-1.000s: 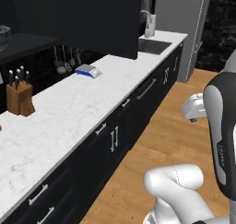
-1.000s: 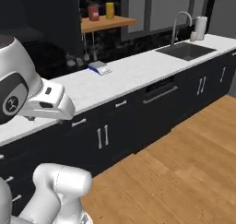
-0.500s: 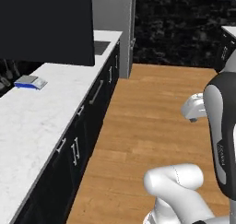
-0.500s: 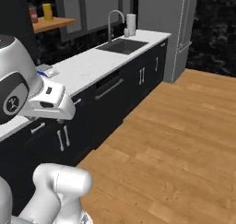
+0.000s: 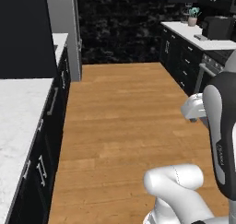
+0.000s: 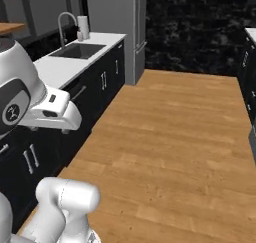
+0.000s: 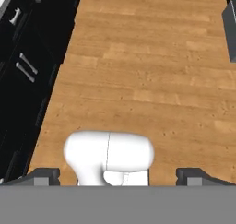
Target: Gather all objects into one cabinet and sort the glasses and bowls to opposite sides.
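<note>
Looking forward from the left base camera, a wooden floor runs between two runs of black cabinetry. On the left a white marble counter tops dark drawer fronts with short silver pulls, and a tall grey refrigerator panel stands beyond it. On the far right, a second white counter carries a small plant pot and a dark boxy appliance. None of the cup or bowls can be made out here, nor the cupboard meant for them.

From the right base camera, a sink with a curved faucet sits in the left-hand counter, and a pale upright cylinder stands beside the faucet. A sliver of a wooden shelf shows at the left edge; whether anything stands on it cannot be told.

In the hand view, the gripper points down at the floor, its two dark fingertips spread wide apart with nothing between them. Black cabinet doors with silver handles line the left side.
</note>
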